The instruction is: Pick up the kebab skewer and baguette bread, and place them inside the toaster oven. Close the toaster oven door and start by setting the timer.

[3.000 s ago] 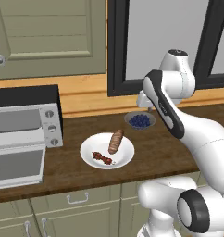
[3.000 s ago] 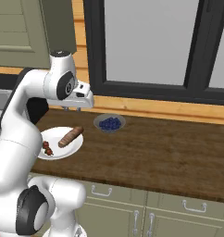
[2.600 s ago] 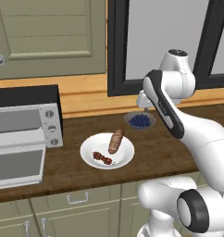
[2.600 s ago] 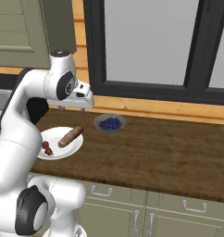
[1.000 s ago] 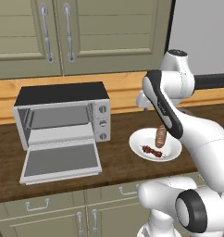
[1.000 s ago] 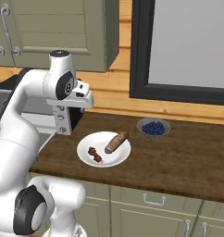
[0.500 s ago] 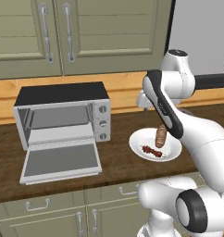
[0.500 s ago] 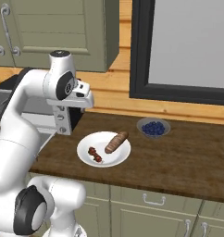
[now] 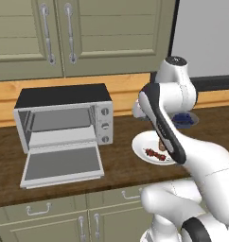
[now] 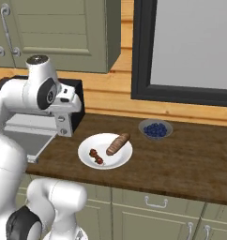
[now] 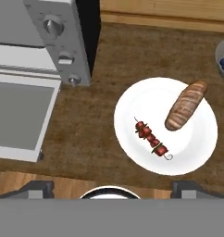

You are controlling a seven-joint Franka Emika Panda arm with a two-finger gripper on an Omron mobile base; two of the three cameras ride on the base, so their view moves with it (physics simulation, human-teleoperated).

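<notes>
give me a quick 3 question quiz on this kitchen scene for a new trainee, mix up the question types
1. True or false: the toaster oven door is shut.
2. Multiple choice: the kebab skewer and the baguette bread lie on A) the bare counter, B) the white plate, C) the oven rack.
3. Fill in: the small bowl near the window holds ____.

Key:
1. False. The door hangs down open in front of the toaster oven.
2. B. Both lie on the plate, side by side and apart.
3. Blueberries.
</notes>
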